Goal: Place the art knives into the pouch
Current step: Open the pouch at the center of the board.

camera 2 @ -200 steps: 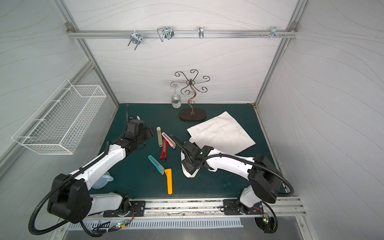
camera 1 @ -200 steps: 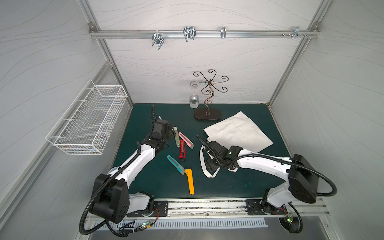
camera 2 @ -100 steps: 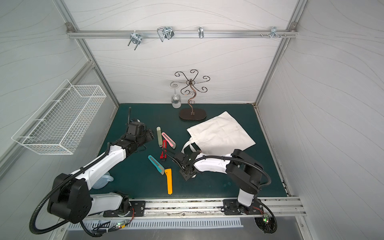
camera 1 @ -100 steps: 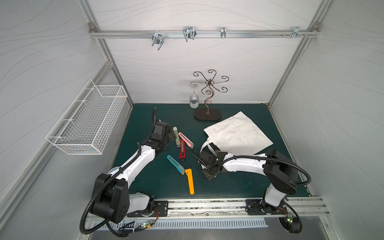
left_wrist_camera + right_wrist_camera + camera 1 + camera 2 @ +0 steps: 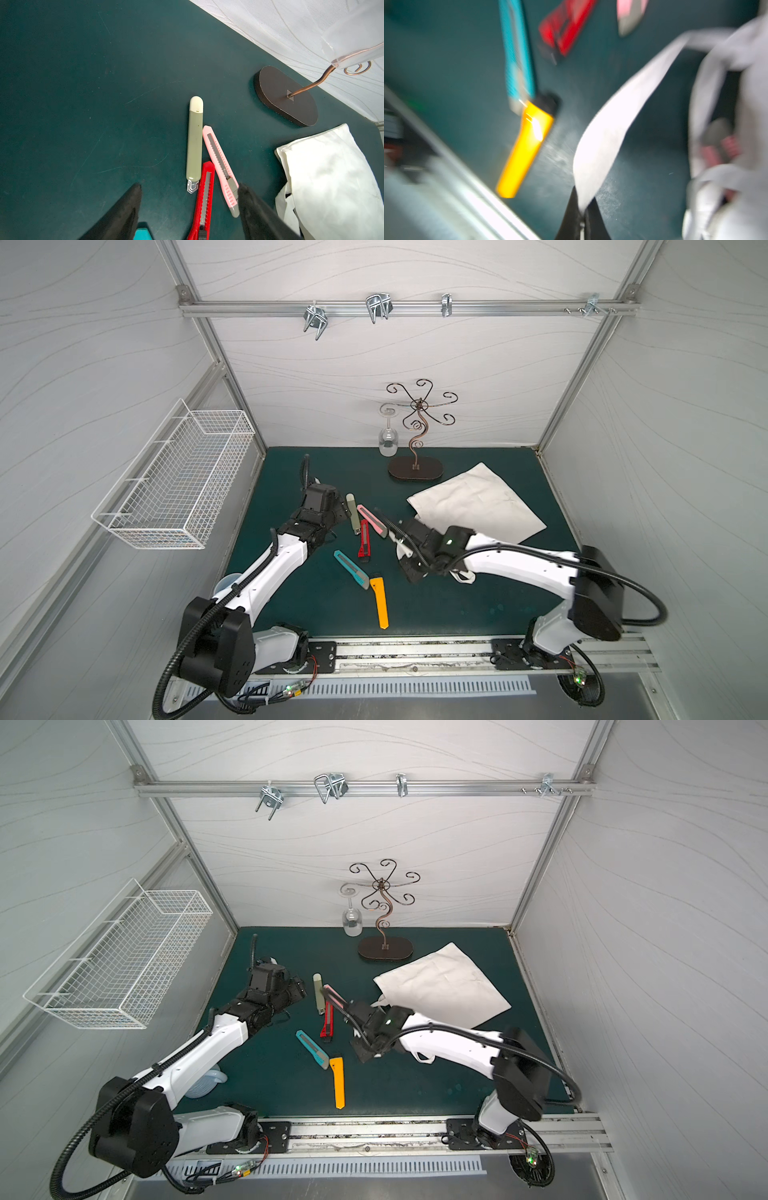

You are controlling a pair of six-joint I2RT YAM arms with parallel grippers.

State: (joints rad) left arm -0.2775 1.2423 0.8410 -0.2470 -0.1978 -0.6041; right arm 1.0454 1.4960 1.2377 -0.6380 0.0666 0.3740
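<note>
White-panelled booth, dark green mat (image 5: 457, 614) underfoot, metal rail (image 5: 415, 649) along the near edge. Right gripper (image 5: 581, 207): jaws clamped tight on one handle strap (image 5: 612, 124) of the pouch (image 5: 478, 506); the strap runs from the pinch back to the bag's mouth, wrist view blurred. In both top views this gripper sits mid-mat at the pouch's near-left corner, just right of the red knife (image 5: 364, 543). The pouch body lies flat on the far-right part of the mat, off-white. Left gripper (image 5: 189, 186): jaws spread wide, nothing between them. Its wrist view frames the far ends of the sage-green knife (image 5: 194, 143), the red knife and the pink knife (image 5: 220, 166); whether it touches the mat, cannot tell. Five art knives lie on the mat left of the pouch: sage-green farthest, pink angled just to its right, red's far end between them. The teal knife (image 5: 351, 569) lies nearer on a diagonal, its near end meeting the orange knife (image 5: 380, 603). Beyond: scrolled metal stand (image 5: 415, 468) at the far edge, wine glass (image 5: 387, 439) hanging upside down from it; white wire basket (image 5: 178, 485) on the left wall; overhead bar (image 5: 498, 308) with hooks.
</note>
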